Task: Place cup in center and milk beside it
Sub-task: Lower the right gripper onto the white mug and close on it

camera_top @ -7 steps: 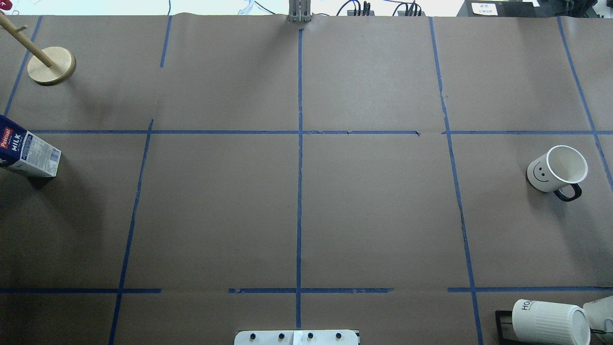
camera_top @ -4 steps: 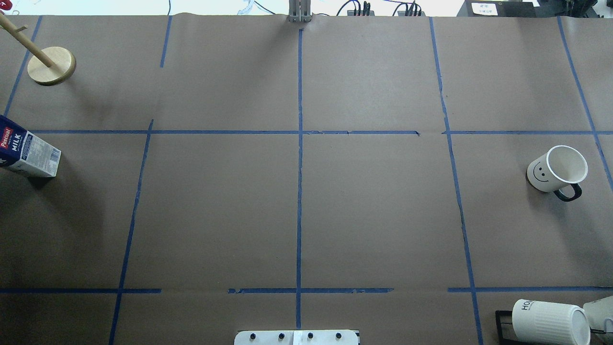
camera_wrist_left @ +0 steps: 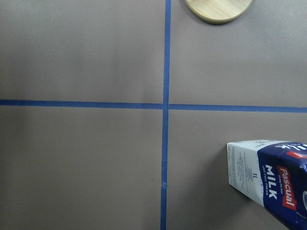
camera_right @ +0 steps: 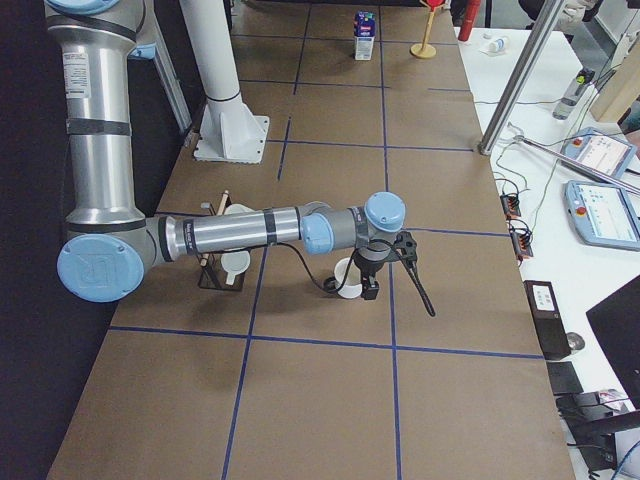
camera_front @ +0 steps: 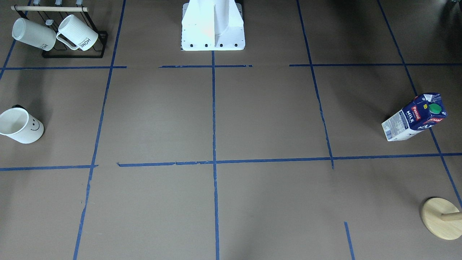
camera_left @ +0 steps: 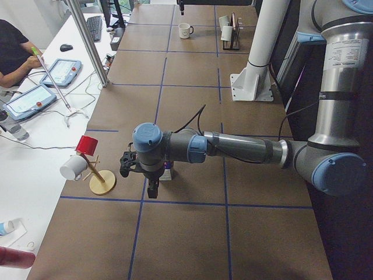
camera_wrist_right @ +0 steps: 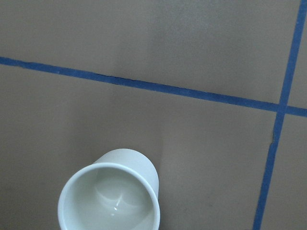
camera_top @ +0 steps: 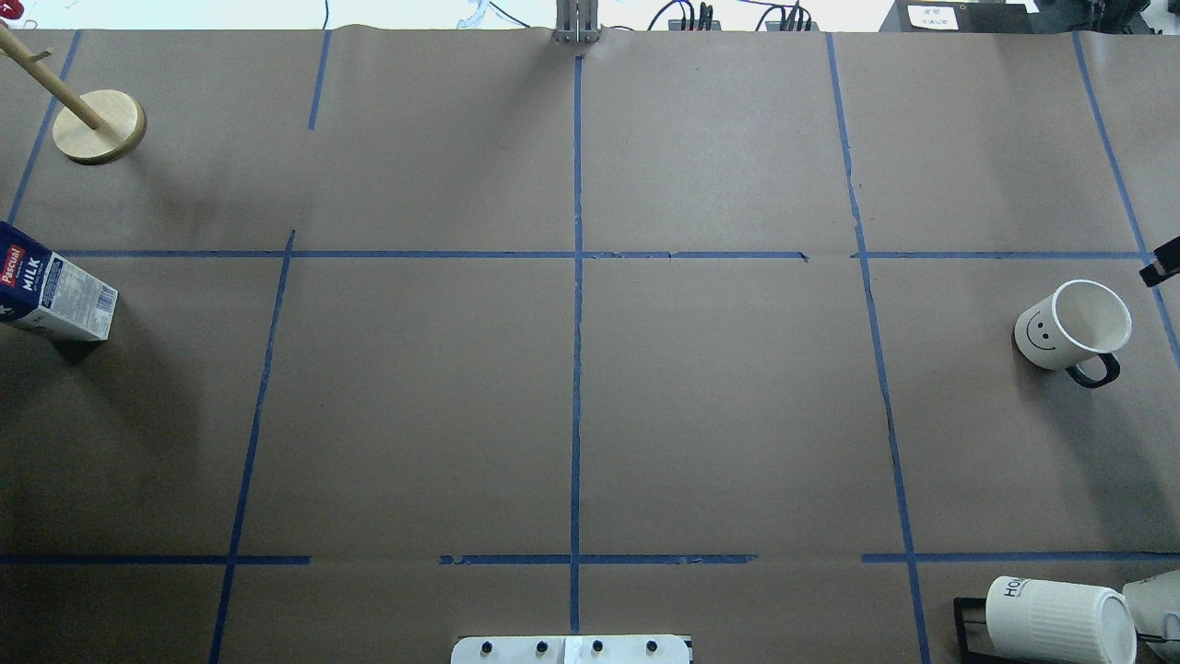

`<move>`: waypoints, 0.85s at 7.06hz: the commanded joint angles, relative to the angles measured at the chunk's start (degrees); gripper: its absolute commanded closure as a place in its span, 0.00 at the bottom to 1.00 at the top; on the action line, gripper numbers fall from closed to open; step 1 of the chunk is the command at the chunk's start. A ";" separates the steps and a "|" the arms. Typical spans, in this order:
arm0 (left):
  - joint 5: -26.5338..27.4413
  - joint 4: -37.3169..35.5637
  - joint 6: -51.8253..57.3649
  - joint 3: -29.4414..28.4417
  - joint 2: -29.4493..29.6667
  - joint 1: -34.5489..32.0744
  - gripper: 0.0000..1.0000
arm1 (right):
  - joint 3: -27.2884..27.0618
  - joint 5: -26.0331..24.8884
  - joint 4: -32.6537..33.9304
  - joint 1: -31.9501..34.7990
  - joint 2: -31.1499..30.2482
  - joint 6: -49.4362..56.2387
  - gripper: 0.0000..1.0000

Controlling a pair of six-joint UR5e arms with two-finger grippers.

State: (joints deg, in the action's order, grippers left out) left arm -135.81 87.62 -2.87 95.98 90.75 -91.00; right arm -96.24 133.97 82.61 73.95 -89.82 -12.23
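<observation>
Cup [camera_top: 1074, 325] set upright at the worktop's [camera_top: 719, 415] right side, milk [camera_top: 57, 297] at left edge, both well apart from center [camera_top: 577, 254], left gripper [camera_left: 152, 188] held near milk, right gripper [camera_right: 369, 287] near cup, both open and empty

Two fixed cameras look steeply down on the table [camera_top: 719, 415] from opposite long sides, and two more look along it from its ends. Each wrist camera hangs close above it, the left sharing the milk [camera_wrist_left: 268, 182] with the wide views, the right the cup [camera_wrist_right: 110, 196].
</observation>
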 commanded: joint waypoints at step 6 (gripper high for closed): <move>0.02 0.19 -0.11 0.88 -0.05 -0.05 0.00 | 2.72 -6.70 -12.03 -8.29 -3.96 -12.99 0.97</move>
State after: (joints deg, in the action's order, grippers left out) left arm -135.72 87.80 -2.99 96.83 90.70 -91.04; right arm -94.00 127.19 70.69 65.82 -93.66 -25.16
